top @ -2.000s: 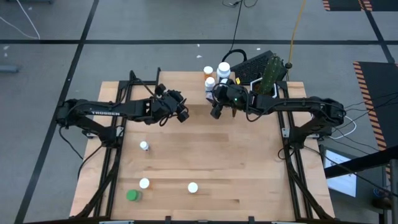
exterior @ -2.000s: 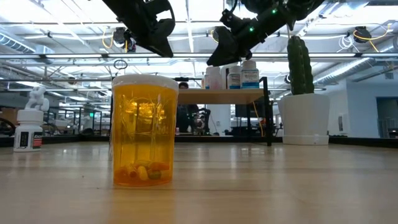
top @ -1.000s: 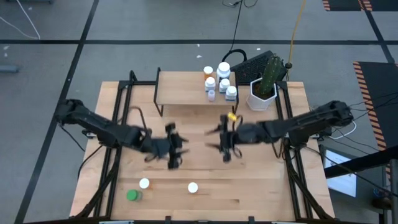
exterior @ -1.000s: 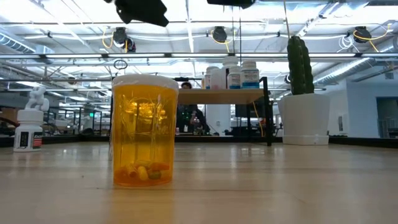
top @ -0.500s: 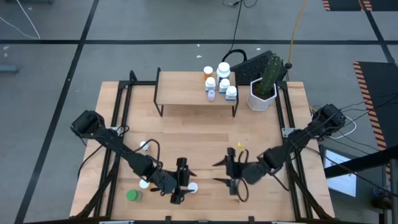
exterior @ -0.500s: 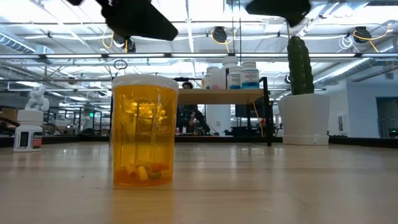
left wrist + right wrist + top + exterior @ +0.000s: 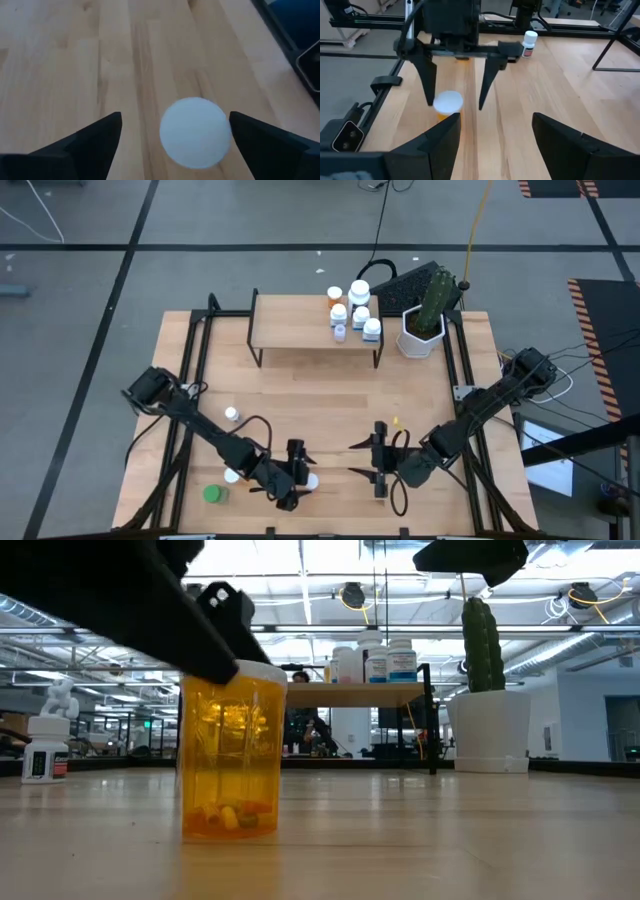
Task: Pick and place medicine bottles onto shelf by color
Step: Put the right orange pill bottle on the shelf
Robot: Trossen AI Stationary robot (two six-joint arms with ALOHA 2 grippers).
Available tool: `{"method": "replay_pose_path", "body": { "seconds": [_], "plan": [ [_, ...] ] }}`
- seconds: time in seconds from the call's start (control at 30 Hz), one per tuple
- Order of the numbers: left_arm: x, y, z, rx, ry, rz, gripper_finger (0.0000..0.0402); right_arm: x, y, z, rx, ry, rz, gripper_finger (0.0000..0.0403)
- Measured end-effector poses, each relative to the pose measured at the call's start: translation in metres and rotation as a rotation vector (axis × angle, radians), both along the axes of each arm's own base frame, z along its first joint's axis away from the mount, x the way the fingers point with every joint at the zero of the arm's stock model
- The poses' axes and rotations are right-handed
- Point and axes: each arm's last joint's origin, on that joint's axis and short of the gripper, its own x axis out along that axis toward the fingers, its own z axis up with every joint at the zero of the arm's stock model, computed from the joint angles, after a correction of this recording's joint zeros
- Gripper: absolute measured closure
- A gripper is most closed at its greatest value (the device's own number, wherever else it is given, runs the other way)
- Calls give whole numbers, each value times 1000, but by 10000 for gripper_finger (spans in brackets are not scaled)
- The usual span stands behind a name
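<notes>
An orange medicine bottle with a white cap stands upright on the table near its front edge. My left gripper is open and points down over it, one finger on each side of the cap, which sits close to one finger. In the high view the left gripper is at the near middle. My right gripper is open and holds nothing. It hovers a little to the right and faces the bottle. The shelf stands at the far edge, with several bottles at its right end.
A green bottle and a white-capped one stand near the front left, and a small white bottle stands farther back. The white pot with a cactus stands right of the shelf. The table's middle is bare wood.
Both arms have swung from the table's middle toward its near edge and come down. My left gripper has dropped over the orange bottle and now straddles its cap. My right gripper has stopped just right of it. The bottle has stayed put.
</notes>
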Motion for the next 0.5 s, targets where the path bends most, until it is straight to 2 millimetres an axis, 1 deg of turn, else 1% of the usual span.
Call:
{"method": "replay_pose_path", "body": {
  "seconds": [0.1,0.17,0.4,0.5],
  "plan": [
    [0,1,-1,-7,11,-1,40,0,0,0,0,0,-1,161],
    [1,2,-1,-30,24,-3,56,1,-1,0,1,0,-4,161],
    [0,1,-2,-85,53,-2,147,2,-2,1,11,-14,-7,161],
    [0,1,-2,-89,55,3,178,2,-1,2,5,-18,-4,161]
  ]
}}
